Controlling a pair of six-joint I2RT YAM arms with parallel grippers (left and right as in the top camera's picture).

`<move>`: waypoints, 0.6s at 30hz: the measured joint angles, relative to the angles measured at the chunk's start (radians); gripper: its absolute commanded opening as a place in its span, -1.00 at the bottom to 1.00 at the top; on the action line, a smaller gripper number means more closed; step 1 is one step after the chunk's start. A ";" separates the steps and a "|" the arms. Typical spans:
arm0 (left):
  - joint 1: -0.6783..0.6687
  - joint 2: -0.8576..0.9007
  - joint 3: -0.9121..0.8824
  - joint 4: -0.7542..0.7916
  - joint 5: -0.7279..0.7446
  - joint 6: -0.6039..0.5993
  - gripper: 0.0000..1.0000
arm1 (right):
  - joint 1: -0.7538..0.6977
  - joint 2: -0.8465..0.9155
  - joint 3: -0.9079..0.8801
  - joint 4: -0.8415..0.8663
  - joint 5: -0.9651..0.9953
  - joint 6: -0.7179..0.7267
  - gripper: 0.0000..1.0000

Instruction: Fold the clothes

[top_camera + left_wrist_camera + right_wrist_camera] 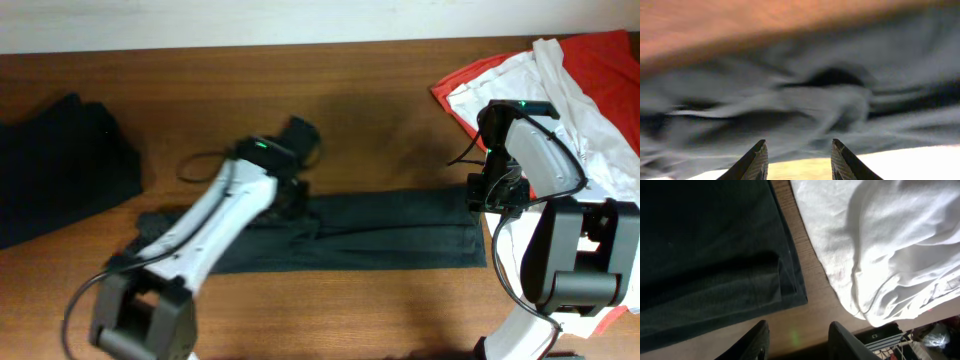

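A dark shirt (380,228) lies folded into a long strip across the table's middle. My left gripper (290,195) is over its left part, open and empty; in the left wrist view the jaws (797,160) hover just above the blurred grey cloth (805,100). My right gripper (490,195) is at the strip's right end, open and empty; in the right wrist view the jaws (796,340) sit over bare wood beside the dark shirt's corner (715,255). A white shirt (560,90) lies on a red-orange one (600,50) at the back right; the white one also shows in the right wrist view (880,240).
A black garment (60,165) is heaped at the far left. The wooden table (360,110) runs to a pale wall at the back. The table's front edge and a metal frame (885,337) show below the white shirt in the right wrist view.
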 measured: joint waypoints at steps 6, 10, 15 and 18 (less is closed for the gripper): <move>0.341 -0.072 -0.070 -0.040 -0.041 -0.004 -0.08 | 0.000 0.000 0.000 -0.002 0.000 0.000 -0.15; 0.534 -0.072 -0.270 0.054 -0.025 -0.004 -0.09 | 0.000 0.000 0.000 -0.002 0.000 0.000 -0.15; 0.629 -0.072 -0.349 0.198 -0.026 0.000 -0.02 | 0.000 0.000 0.000 -0.003 0.000 -0.001 -0.15; 0.632 -0.072 -0.430 0.431 -0.028 0.000 0.03 | 0.000 0.000 0.000 -0.005 0.000 0.000 -0.15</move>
